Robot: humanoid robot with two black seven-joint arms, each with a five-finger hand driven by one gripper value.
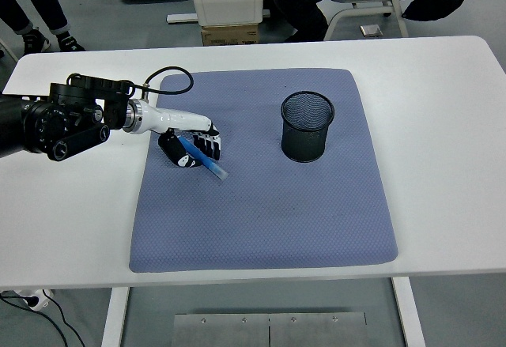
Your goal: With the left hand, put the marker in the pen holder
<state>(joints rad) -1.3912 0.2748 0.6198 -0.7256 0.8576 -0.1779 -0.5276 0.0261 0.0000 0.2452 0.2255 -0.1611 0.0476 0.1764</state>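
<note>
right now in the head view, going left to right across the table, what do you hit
left arm → left hand gripping the blue marker → black mesh pen holder, all but the arm over the blue mat

A single head view looks forward and down from high on the robot's side. The white counter (443, 126) spans the frame, near edge at bottom, floor beyond its far edge at top.
</note>
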